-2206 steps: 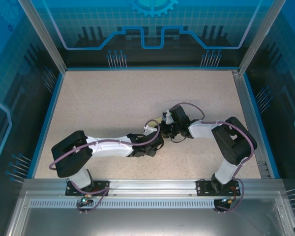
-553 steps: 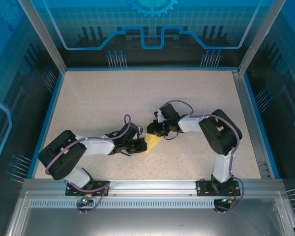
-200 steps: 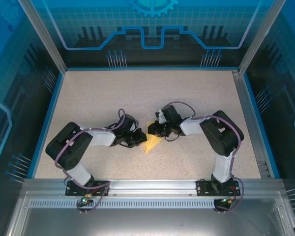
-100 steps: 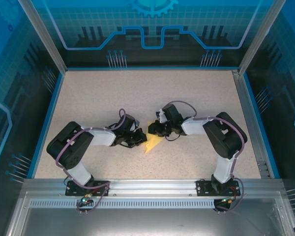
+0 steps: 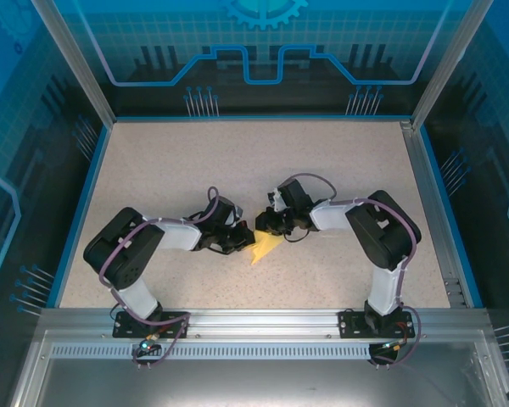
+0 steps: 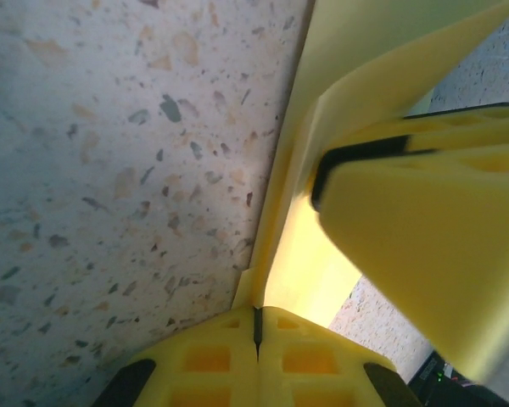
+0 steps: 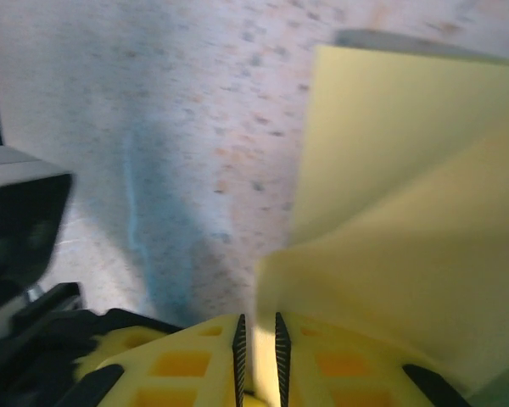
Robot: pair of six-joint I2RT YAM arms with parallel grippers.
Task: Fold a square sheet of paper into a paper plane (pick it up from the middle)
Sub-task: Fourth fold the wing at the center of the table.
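Paper plane (image 5: pixel 263 247): yellow folded triangle at mid-tabletop (image 5: pixel 195 161), sharp tip toward the near edge, wide end held between both grippers. Left gripper (image 5: pixel 240 241) pinched on one folded edge, fingers (image 6: pixel 212 360) pressed together, paper rising out of the seam between them. Right gripper (image 5: pixel 265 225) clamped on the opposite edge, with a thin slit between its fingers (image 7: pixel 339 360) and a yellow flap running into it.

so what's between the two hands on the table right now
The folded yellow paper plane spans the gap between the left hand and the right hand, both pinching it, seen in the top view.
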